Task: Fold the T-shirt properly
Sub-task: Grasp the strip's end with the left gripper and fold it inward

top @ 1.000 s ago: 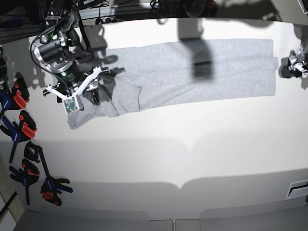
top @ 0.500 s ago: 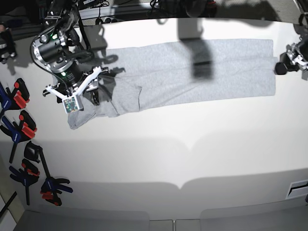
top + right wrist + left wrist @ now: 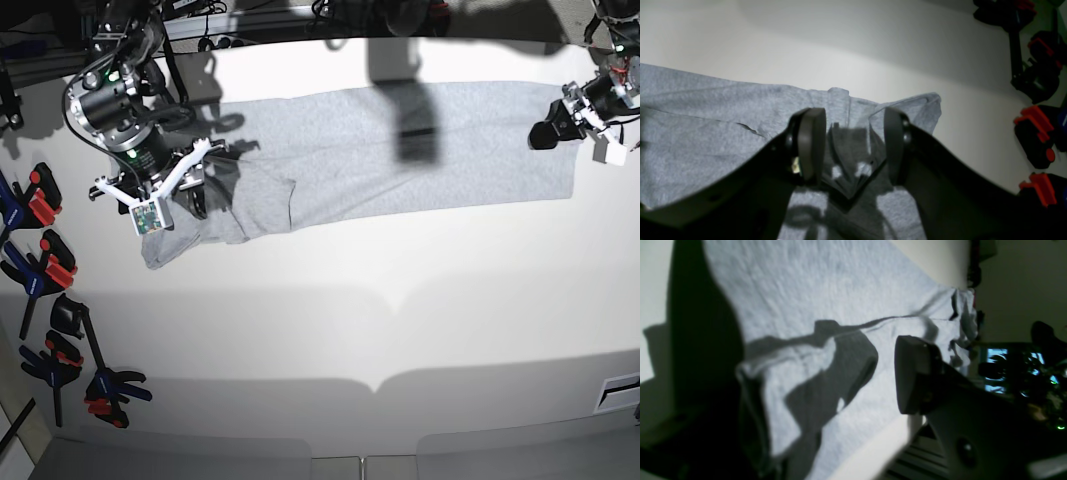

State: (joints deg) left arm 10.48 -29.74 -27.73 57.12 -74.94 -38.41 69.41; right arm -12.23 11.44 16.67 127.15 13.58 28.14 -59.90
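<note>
The white table (image 3: 320, 320) carries the T-shirt (image 3: 400, 150) laid out as a long grey band across its far half, plain side up, already doubled lengthwise, with one end bunched into a loose lump (image 3: 215, 215) near the row of clamps (image 3: 50, 290) along the table's edge. The right gripper (image 3: 850, 146) hangs over that lump with its jaws set wide apart, cloth folds showing between them but not pinched. The left gripper (image 3: 560, 120) sits over the opposite end of the band; only one dark finger (image 3: 913, 373) shows in its wrist view, over the wrinkled hem (image 3: 780, 390), so I cannot tell how far its jaws are parted or whether it holds anything. My judgement is that the step in hand is taking both ends to fold the band crosswise. To do it well, each claw should probably come down on a corner and catch every layer at once, since a grip on the top layer alone would peel the fold open. The bunched end likely needs pulling flat first, or the lump will be folded in.
</note>
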